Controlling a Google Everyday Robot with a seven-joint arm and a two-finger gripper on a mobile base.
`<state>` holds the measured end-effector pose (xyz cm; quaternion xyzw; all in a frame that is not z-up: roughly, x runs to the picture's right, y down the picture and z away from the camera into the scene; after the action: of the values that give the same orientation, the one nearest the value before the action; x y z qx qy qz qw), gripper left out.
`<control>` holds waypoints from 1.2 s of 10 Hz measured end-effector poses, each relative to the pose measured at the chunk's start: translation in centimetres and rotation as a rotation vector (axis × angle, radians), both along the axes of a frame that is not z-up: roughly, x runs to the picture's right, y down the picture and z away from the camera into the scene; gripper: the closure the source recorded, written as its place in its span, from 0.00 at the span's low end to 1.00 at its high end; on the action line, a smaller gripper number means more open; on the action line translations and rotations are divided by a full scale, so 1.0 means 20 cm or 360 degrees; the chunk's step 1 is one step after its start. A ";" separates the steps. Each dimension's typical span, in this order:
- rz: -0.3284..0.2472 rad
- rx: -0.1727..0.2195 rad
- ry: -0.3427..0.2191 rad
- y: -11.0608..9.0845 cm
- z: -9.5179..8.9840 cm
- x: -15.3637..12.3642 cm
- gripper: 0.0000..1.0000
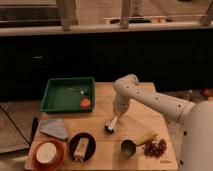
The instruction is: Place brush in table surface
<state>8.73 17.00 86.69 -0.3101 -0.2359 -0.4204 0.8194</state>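
One arm (pixel 150 99) reaches in from the right, bends over the middle of the table (pixel 97 116) and points downward. Its tool (pixel 118 117) hangs low over the wood, just at the upper end of the brush (pixel 112 125). The brush is tilted: its dark head is down on the table, or very near to it, and its white handle goes up and right toward the tool. Whether the tool is clamped on the handle or is already apart from it, I cannot tell.

Left of the brush and further back is a green tray (pixel 46 95), with an orange ball (pixel 86 103) inside, near its front right corner. In front of the tray lies a grey-blue cloth (pixel 54 128). At the front left corner stands an orange bowl (pixel 47 153) with something white in it. Just beside it on the right is a dark plate (pixel 81 146) that carries a pale object. A metal cup (pixel 128 148) stands in front of the brush, a little to the right and apart from it. Near the cup, on the right, are a yellow thing (pixel 146 137) and a dark reddish bunch (pixel 156 148).
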 end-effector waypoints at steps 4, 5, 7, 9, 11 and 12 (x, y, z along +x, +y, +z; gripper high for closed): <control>0.0050 -0.0027 -0.0007 0.02 0.07 0.02 0.51; 0.0051 -0.0039 -0.0013 0.03 0.08 0.02 0.38; 0.0045 -0.0050 -0.0022 0.02 0.08 0.01 0.23; 0.0043 -0.0059 -0.0032 0.03 0.09 0.01 0.20; 0.0043 -0.0062 -0.0038 0.02 0.09 0.01 0.20; 0.0042 -0.0062 -0.0041 0.02 0.09 0.01 0.20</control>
<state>8.84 17.36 88.49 -0.3173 -0.2587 -0.4088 0.8156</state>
